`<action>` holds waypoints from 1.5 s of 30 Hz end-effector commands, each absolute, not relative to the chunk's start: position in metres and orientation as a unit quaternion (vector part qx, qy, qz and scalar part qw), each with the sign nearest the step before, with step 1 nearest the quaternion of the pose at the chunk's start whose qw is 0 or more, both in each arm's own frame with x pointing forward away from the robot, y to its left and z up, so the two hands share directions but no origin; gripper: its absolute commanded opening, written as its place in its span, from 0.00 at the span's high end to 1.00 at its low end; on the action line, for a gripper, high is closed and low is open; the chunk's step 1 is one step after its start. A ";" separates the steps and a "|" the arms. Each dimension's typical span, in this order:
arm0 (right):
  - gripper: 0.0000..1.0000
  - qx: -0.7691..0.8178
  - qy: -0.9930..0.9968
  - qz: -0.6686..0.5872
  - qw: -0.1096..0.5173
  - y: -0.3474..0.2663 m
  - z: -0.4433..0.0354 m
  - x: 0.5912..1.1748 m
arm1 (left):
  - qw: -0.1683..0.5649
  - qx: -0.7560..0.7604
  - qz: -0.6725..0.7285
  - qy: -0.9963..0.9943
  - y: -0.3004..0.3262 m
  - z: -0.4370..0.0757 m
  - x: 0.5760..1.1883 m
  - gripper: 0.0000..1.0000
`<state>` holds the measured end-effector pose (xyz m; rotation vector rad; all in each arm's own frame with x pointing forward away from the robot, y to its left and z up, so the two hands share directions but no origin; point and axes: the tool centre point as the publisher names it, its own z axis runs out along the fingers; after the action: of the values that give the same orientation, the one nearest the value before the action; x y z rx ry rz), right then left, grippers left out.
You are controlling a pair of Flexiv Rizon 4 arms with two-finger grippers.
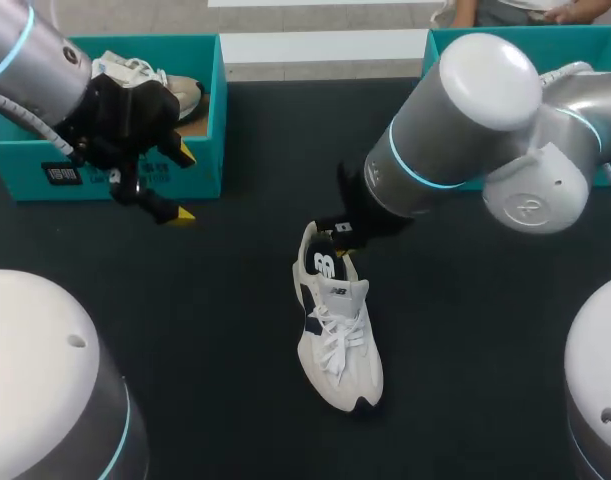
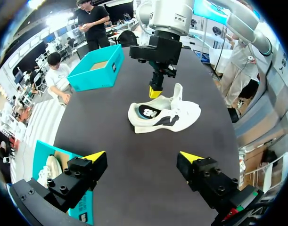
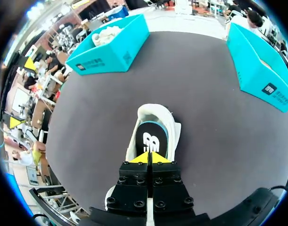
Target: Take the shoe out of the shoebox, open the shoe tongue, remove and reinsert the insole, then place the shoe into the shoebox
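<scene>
- Shoe [image 1: 337, 335]: white with navy side panels, upright on its sole on the black table [image 1: 235, 300], outside both boxes. Its heel lies ahead of the right gripper's tips in the right wrist view and its toe points back beneath the gripper.
- Insole [image 3: 151, 135]: dark with a white logo, exposed in the shoe's opening just ahead of the right gripper's tips. Its heel end lies beyond the logo from the tips.
- Right gripper [image 3: 148, 158]: the two yellow tips are pressed together with only a thin seam between them, at the near side of the insole's logo. Whether the insole's edge is pinched in that seam cannot be told.
- Left gripper [image 1: 183, 185]: jaws spread wide with nothing between them. The shoe and the right gripper lie well ahead of its fingers in the left wrist view.
- Near shoebox [image 1: 217, 100]: teal, just beside the left gripper, whose fingers are over the table in front of the box's front wall. A second pale shoe [image 1: 180, 95] lies inside.
- Far shoebox [image 1: 445, 45]: teal, open, well apart from the right gripper's tips, off to the side beyond the shoe's heel in the right wrist view.
</scene>
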<state>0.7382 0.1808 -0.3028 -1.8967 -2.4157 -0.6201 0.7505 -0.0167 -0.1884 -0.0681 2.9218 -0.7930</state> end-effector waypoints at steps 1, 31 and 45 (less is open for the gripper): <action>1.00 -0.618 -0.765 -0.181 -0.031 0.188 -0.317 0.740 | 0.057 -0.022 -0.261 0.963 -0.016 -0.189 0.749 0.00; 1.00 -0.641 -0.753 -0.136 -0.053 0.207 -0.376 0.759 | 0.057 -0.022 -0.261 0.963 -0.016 -0.189 0.749 0.00; 1.00 -0.637 -0.743 -0.183 -0.088 0.213 -0.375 0.776 | 0.057 -0.022 -0.261 0.963 -0.016 -0.189 0.749 0.00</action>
<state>0.7760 0.2080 -0.3618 -2.1087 -2.4763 -0.5925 0.7506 -0.0169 -0.1886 -0.0682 2.9214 -0.7945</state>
